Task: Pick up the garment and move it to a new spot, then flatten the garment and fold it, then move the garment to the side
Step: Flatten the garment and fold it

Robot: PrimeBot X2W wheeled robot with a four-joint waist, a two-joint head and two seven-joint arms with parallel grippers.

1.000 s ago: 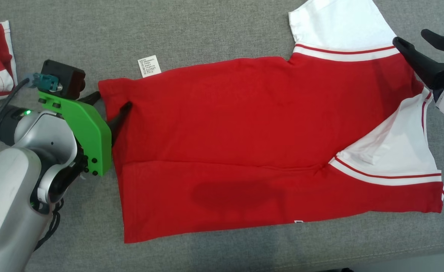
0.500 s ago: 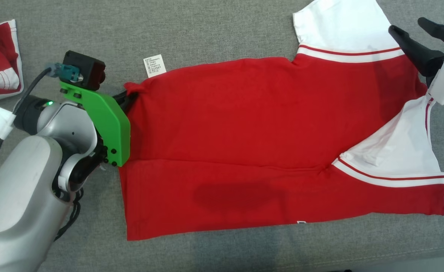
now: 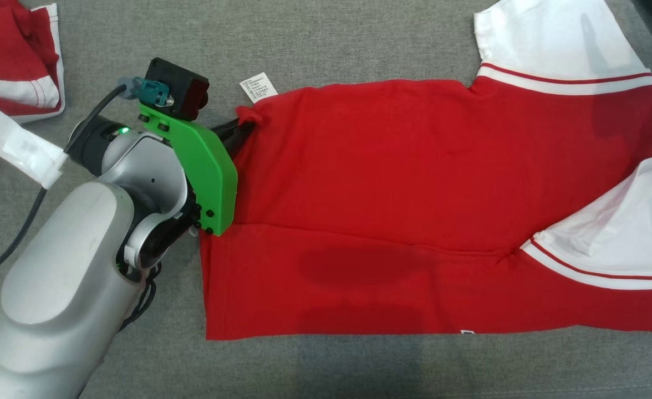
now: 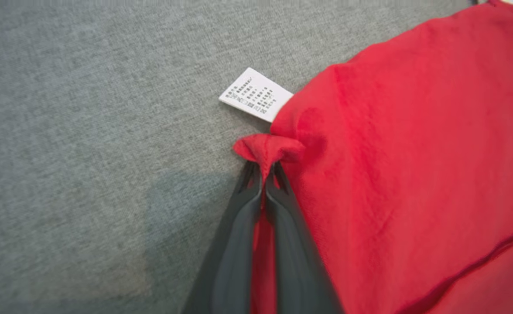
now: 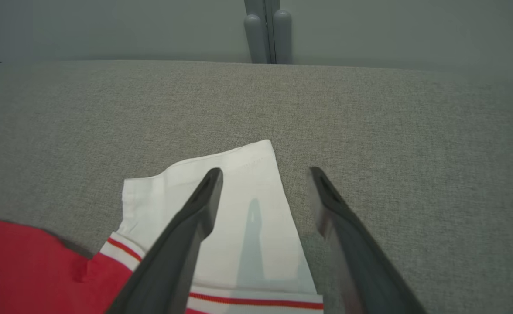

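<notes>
While the left gripper [image 4: 263,174] is pinching the shirt [image 3: 414,194] with its fingers pressed together, it is gripping only a small nub of red cloth at the far hem corner, just beside the label [image 4: 255,94]. The shirt is lying spread across the grey couch [image 3: 331,44], hem toward the robot's left and sleeves toward its right.

That small bite is looking like the main risk: a firm pull may be enough to slip the cloth out, dropping the corner partway. Whether both layers are sitting between the fingers cannot be told; if only one is, the layers may be sliding apart and creasing as the corner travels.

The right gripper [image 5: 265,174] is hanging spread over the far white sleeve [image 5: 239,196], holding nothing. One finger is lying over the sleeve and the other over bare couch, so closing here may be catching only the edge, or missing. If the left is lifting alone, the shirt is likely twisting and bunching rather than folding square.
</notes>
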